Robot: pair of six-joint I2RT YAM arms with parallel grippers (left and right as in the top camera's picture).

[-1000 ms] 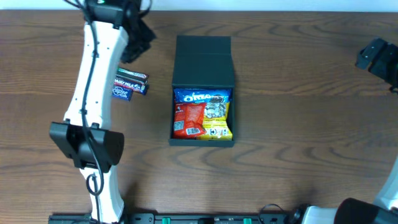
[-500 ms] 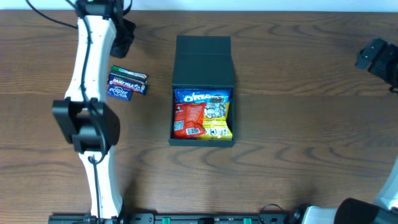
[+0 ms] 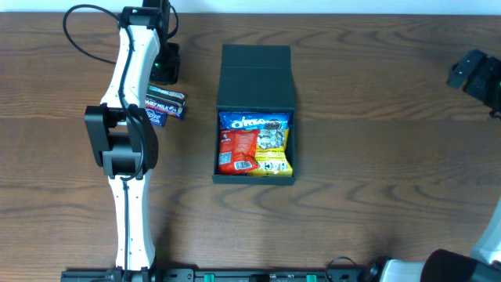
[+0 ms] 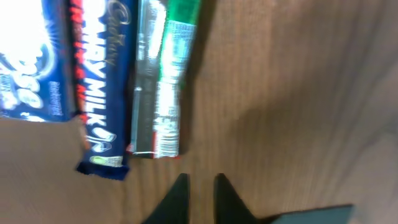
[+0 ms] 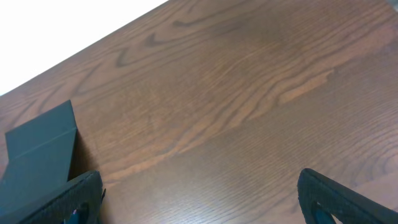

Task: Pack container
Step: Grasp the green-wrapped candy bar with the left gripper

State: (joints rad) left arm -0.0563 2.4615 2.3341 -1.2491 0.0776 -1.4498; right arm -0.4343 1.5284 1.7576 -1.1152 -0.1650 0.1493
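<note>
The container (image 3: 255, 174), a dark box with its flap lid (image 3: 256, 66) folded back, sits mid-table holding an Oreo packet (image 3: 252, 122), a red packet (image 3: 238, 149) and a yellow packet (image 3: 274, 153). Left of it lie loose snacks: a Dairy Milk bar (image 4: 102, 93), a green-and-silver packet (image 4: 165, 81) and a blue packet (image 4: 28, 62). My left gripper (image 3: 164, 64) hovers just behind them, its tips (image 4: 200, 180) a narrow gap apart over bare wood, holding nothing. My right gripper (image 5: 205, 193) is wide open and empty at the far right (image 3: 473, 72).
The left arm (image 3: 125, 149) stretches from the front edge up along the left side of the snacks. The wooden table's back edge (image 5: 81, 43) borders a white surface. The box lid (image 5: 40, 149) shows at the left of the right wrist view.
The left arm has swung so its gripper sits closer to the snacks, and its tips have parted slightly. The right arm has not moved.
</note>
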